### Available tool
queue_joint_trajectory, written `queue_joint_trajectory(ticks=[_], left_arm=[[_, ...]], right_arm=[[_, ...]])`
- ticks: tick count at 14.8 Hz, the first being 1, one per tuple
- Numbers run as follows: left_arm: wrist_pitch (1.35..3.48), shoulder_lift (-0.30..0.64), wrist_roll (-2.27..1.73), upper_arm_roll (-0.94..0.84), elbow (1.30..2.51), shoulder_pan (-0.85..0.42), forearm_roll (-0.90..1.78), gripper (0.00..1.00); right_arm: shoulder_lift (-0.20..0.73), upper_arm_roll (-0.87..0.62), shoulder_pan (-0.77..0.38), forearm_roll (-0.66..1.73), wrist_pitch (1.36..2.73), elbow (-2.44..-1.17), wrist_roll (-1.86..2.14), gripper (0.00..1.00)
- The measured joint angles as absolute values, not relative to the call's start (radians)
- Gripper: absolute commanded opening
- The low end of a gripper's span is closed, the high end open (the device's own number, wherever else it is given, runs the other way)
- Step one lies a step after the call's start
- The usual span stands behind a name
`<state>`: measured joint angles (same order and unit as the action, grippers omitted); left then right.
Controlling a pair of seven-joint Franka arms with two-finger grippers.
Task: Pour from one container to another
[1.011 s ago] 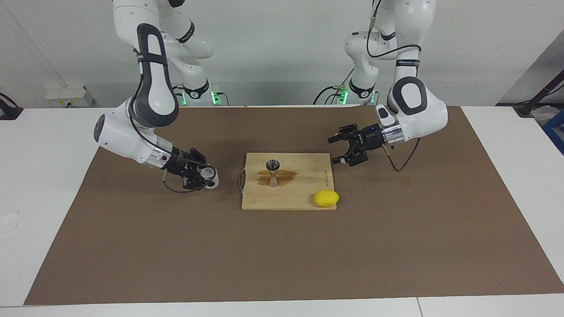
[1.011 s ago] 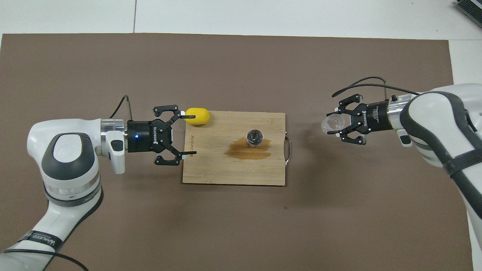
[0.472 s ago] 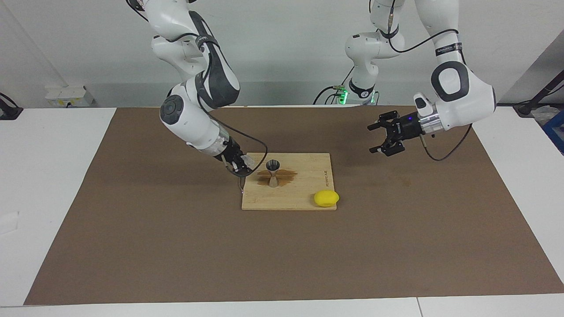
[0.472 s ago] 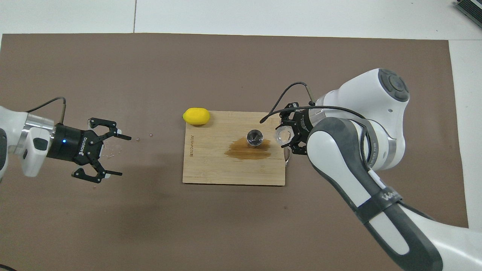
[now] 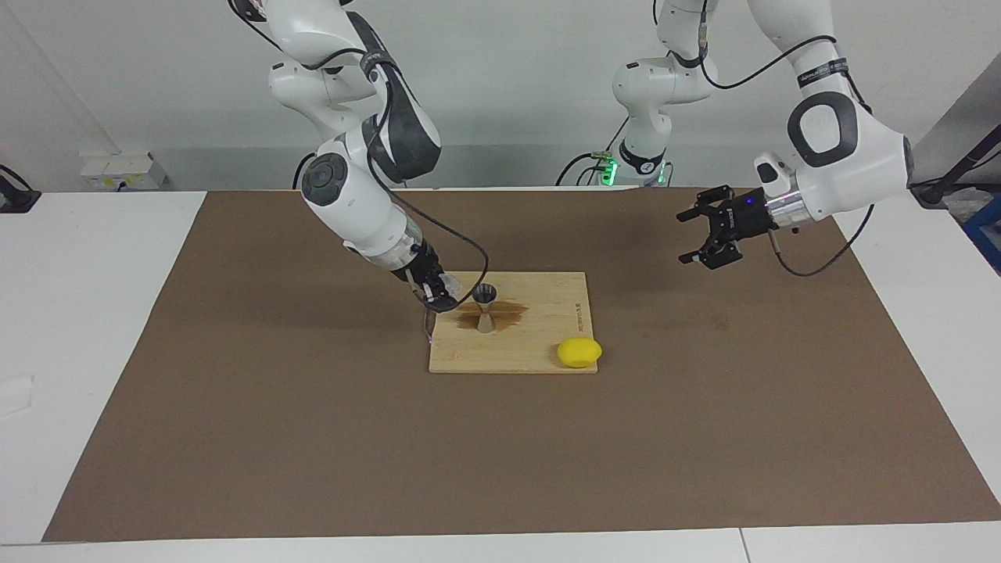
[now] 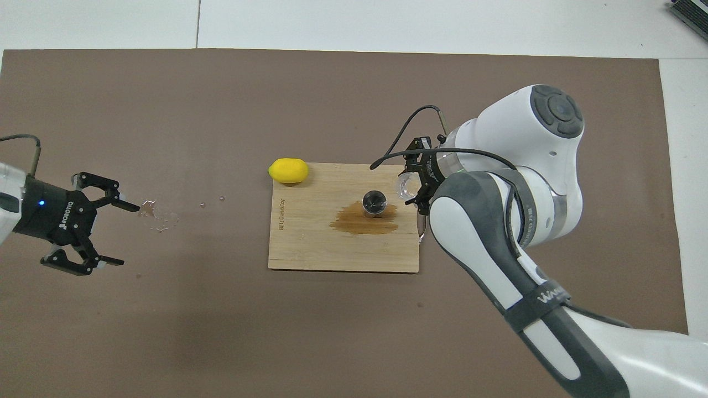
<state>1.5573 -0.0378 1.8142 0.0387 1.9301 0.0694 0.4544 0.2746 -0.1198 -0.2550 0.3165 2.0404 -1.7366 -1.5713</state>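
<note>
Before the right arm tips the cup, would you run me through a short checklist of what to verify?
1. Cup gripped by the right pincer: ok, shut on it.
2. Jigger upright on the board: ok.
3. Cup beside the jigger's mouth, toward the right arm's end: ok; whether its lip is high enough over the rim: cannot tell.
4. Liquid in the cup: cannot tell.
5. Board dry: not ok, a brown stain lies around the jigger's foot.
6. Left pincer out of the way: ok, open, over the mat toward the left arm's end; lemon apart from the jigger.
</note>
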Motion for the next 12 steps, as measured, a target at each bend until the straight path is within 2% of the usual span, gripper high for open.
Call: queue_joint_trajectory(ticks=[4,9,12], left_arm=[[1.551,-0.115,1.623,0.017,1.932,0.067,0.367,1.0],[1.527,-0.195,1.176,-0.007,1.932,0.021,0.3,1.0],[1.527,-0.234,0.932,-0.05,1.929,0.016,0.167,1.0]], right_arm=[[0.292,-0.12,-0.292,0.281,2.04,-1.713,-1.619,0.01],[0.3,-0.12,-0.323,0.173,2.006,-1.699,-1.624,0.01],[0.3,-0.12,-0.36,0.107,1.99,-1.696,-1.646,0.01]])
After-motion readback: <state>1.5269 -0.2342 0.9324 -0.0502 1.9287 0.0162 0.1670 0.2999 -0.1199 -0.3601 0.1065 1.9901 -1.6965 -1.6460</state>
